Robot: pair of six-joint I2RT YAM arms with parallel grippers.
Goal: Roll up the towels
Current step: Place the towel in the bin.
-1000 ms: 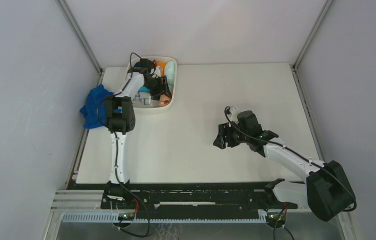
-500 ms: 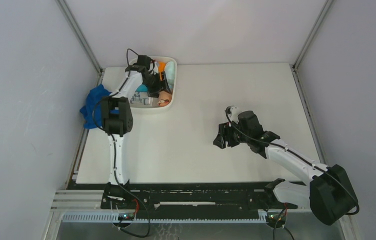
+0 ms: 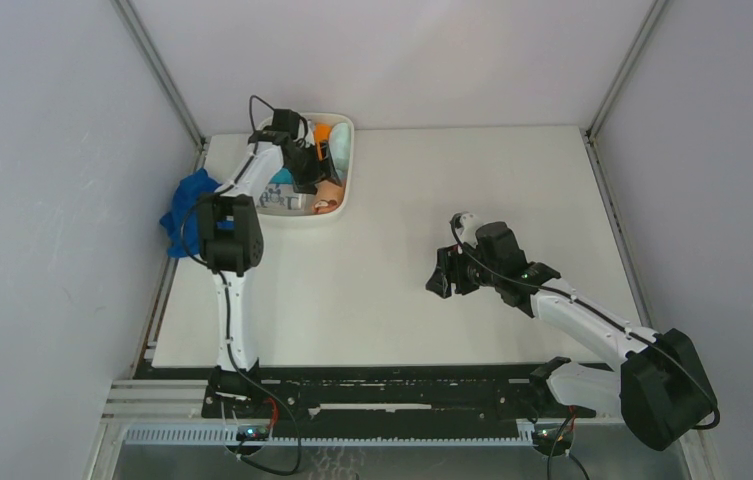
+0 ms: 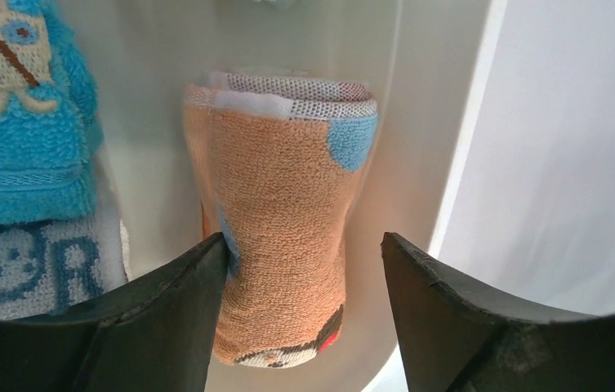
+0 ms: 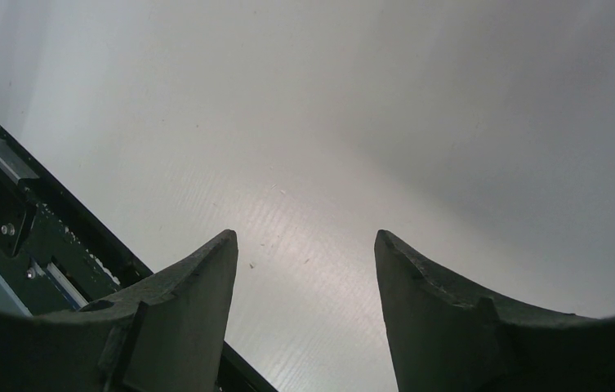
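The white plastic tub (image 3: 338, 213) holds rolled cloths (image 4: 18, 122); the left gripper (image 4: 304, 245) stands with jaws apart around the small peach-orange roll with pale blue spots (image 4: 279, 204) by its wall. The royal-blue terry towel (image 3: 184, 212) lies crumpled beside the tub, and the right gripper (image 5: 304, 245) is parted over the table (image 3: 402, 180).

Nubby terry peach towel (image 4: 279, 204), glossy white plastic bin (image 4: 418, 98), matt table (image 5: 369, 122)
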